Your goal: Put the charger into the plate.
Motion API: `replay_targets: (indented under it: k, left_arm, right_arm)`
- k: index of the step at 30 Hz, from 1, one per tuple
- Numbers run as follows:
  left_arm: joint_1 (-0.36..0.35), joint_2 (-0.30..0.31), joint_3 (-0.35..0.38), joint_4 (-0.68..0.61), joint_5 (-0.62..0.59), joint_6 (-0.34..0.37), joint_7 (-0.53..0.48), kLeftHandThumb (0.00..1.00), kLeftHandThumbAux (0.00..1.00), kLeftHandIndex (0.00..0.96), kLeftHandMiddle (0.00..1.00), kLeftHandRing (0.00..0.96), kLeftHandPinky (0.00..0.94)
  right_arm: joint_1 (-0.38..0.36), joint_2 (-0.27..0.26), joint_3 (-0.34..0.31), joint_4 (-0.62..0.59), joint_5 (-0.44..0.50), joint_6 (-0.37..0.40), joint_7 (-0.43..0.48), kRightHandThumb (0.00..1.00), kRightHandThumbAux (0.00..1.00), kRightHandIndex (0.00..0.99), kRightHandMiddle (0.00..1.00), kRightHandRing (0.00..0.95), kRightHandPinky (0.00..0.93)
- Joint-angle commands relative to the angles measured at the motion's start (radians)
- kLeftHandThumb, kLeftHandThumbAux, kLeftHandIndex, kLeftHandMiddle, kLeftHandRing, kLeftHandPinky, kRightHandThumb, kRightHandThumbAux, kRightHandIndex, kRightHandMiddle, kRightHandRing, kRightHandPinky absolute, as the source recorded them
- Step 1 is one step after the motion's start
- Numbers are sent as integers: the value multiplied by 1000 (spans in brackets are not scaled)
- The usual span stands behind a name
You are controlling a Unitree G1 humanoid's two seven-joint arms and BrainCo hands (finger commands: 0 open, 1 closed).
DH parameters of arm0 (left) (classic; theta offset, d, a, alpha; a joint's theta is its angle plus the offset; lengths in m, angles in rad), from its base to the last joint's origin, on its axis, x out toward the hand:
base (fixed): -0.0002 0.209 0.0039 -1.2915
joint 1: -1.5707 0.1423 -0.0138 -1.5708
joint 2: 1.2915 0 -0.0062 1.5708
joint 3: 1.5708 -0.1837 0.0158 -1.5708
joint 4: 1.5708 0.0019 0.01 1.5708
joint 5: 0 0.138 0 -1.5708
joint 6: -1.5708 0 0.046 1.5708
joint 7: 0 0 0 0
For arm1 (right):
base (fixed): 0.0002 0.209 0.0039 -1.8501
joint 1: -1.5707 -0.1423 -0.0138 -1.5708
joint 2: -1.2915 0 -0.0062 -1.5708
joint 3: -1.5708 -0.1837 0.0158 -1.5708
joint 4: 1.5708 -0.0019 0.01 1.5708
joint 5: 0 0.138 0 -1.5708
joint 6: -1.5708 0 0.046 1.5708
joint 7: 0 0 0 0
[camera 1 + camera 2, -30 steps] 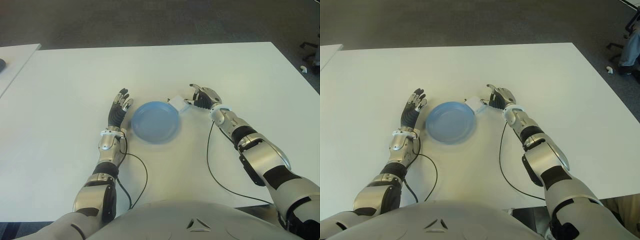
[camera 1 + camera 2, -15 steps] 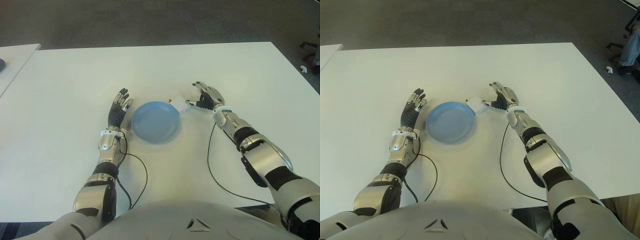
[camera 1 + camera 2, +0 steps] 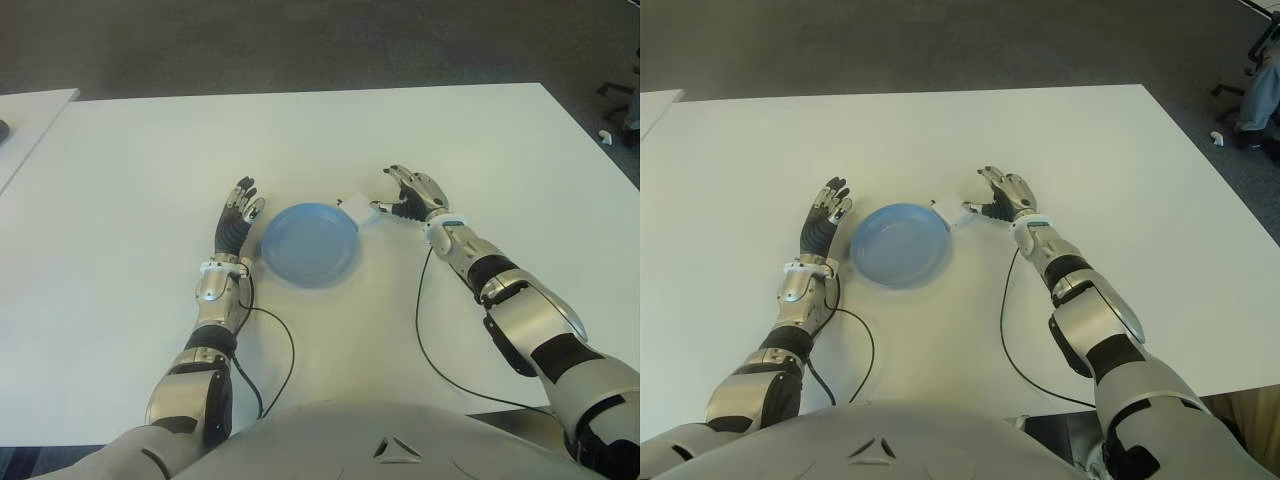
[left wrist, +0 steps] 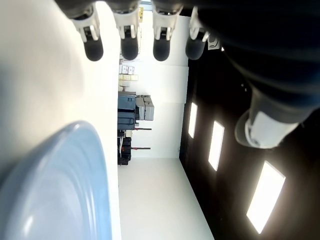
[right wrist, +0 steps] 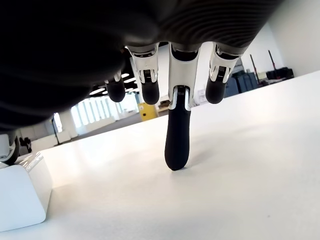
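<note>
The white charger (image 3: 358,208) lies on the white table (image 3: 400,130), touching the far right rim of the blue plate (image 3: 309,244). My right hand (image 3: 405,193) is just to the right of the charger, fingers spread and holding nothing. In the right wrist view the charger (image 5: 20,197) sits beside the hand, and one fingertip (image 5: 177,150) touches the tabletop. My left hand (image 3: 238,213) shows open beside the plate's left rim; the left wrist view has the plate (image 4: 60,190) close under its straight fingers (image 4: 129,45).
Thin black cables (image 3: 425,325) run from both wrists back toward my body. A second white table (image 3: 25,120) stands at the far left with a dark object (image 3: 4,127) on it. Chair legs (image 3: 620,100) show on the dark floor at the right.
My right hand has opened its fingers and drawn slightly right, away from the charger. The charger, plate and left hand have stayed in place.
</note>
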Motion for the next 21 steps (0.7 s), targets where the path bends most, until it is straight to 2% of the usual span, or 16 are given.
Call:
replay_targets:
  k: [1, 5, 21]
  left_arm:
    - [53, -14, -2, 38, 5, 40, 0, 45, 536, 0, 12, 0, 0]
    - [54, -15, -3, 34, 2, 42, -5, 43, 535, 0, 12, 0, 0]
    - [59, -20, -8, 15, 3, 55, -5, 43, 544, 0, 8, 0, 0]
  right_arm:
    - [26, 22, 11, -5, -16, 35, 7, 64, 308, 0, 0, 0, 0]
    - [27, 38, 10, -17, -18, 63, -1, 61, 305, 0, 0, 0, 0]
    - [32, 161, -18, -34, 5, 229, -61, 24, 338, 0, 0, 0, 0]
